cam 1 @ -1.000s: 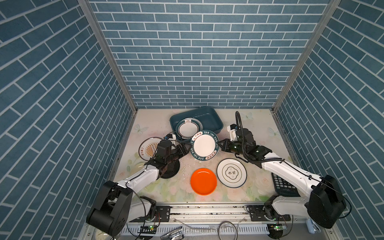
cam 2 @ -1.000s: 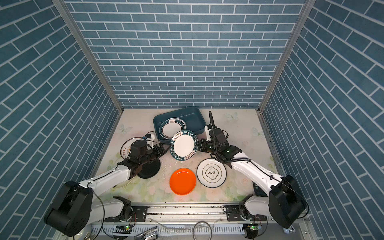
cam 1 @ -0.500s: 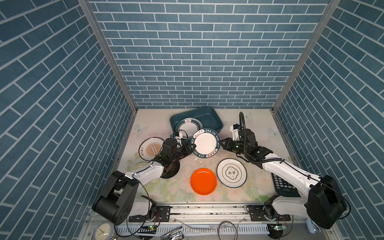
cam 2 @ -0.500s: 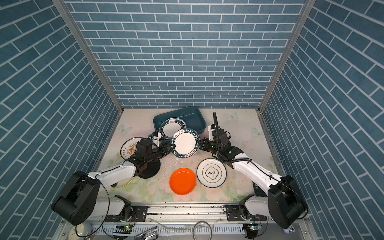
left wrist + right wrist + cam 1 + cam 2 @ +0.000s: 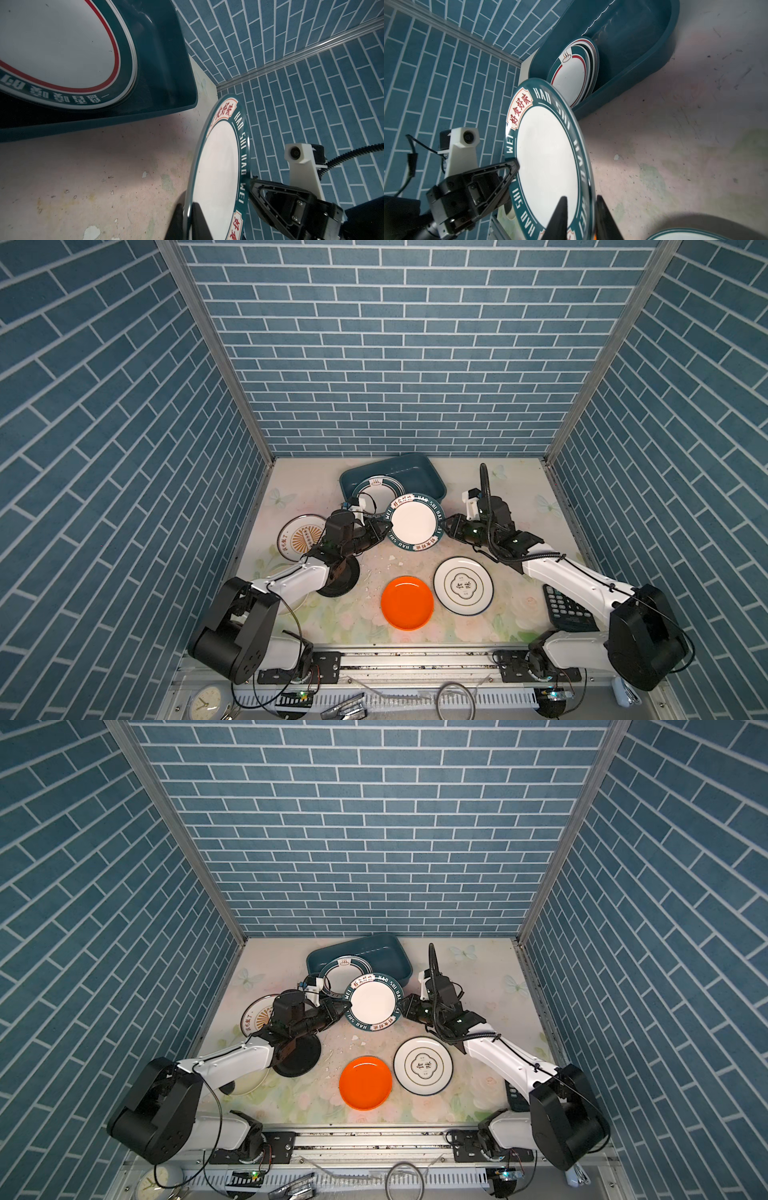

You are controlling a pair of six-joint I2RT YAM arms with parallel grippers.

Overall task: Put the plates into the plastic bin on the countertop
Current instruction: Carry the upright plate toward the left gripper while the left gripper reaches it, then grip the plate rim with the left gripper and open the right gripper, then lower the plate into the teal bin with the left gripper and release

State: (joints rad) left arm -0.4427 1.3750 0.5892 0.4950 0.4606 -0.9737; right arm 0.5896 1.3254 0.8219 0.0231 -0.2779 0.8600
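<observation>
Left gripper (image 5: 385,526) fingers clamp lettered plate (image 5: 414,522) beside plastic bin (image 5: 417,475); right gripper (image 5: 446,526) fingers slightly apart (astride rim), should back straight off.

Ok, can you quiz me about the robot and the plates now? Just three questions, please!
1. True or false: the lettered plate already lies inside the plastic bin.
2. Which gripper is clamped shut on that plate's rim? A: left. B: right. C: neither.
3. What colour is the plain plate beside the plate with Chinese characters?

Key
1. False. It is held up between the two grippers, not in the bin.
2. A. The left gripper pinches the rim. The right gripper stands open around it.
3. Orange: the orange plate.
</observation>
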